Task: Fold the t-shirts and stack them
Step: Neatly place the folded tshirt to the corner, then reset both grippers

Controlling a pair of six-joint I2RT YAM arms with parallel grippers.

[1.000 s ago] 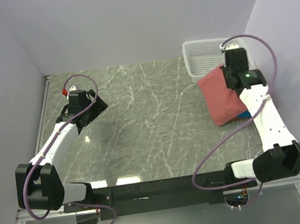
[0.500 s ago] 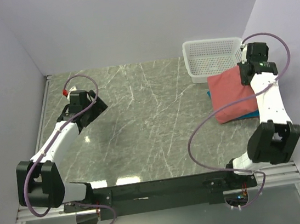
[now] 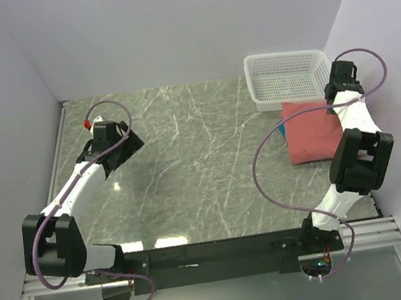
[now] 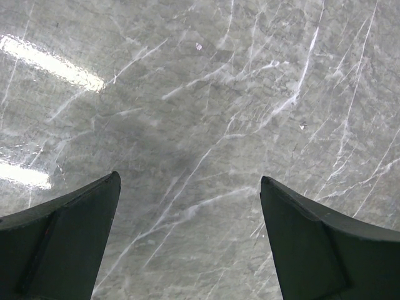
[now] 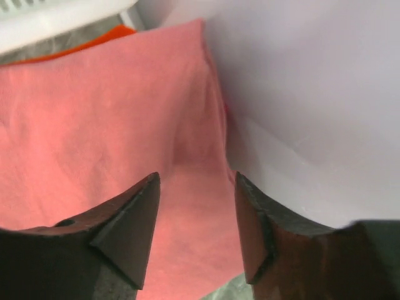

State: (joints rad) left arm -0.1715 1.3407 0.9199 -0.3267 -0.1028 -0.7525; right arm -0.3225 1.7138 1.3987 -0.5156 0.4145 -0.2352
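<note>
The folded salmon-red t-shirt (image 3: 311,132) lies flat at the table's right side, on top of a teal-blue t-shirt, of which only a sliver (image 3: 283,128) shows. My right gripper (image 3: 337,95) hangs over the salmon shirt's far right edge, next to the wall. In the right wrist view its jaws (image 5: 197,181) are open above the salmon cloth (image 5: 106,119) and hold nothing. A thin bright orange edge (image 5: 94,42) peeks out beyond the shirt. My left gripper (image 3: 130,144) hovers open over bare marble (image 4: 206,94) at the far left, its jaws (image 4: 187,181) wide apart.
A white mesh basket (image 3: 284,74) stands at the back right, just behind the shirt pile. The right wall (image 5: 312,94) is very close to my right gripper. A purple cable loops from the right arm over the table.
The right arm swung the salmon-red shirt rightward and laid it flat by the wall. Its jaws then opened and let the shirt go. The left arm stayed still.
</note>
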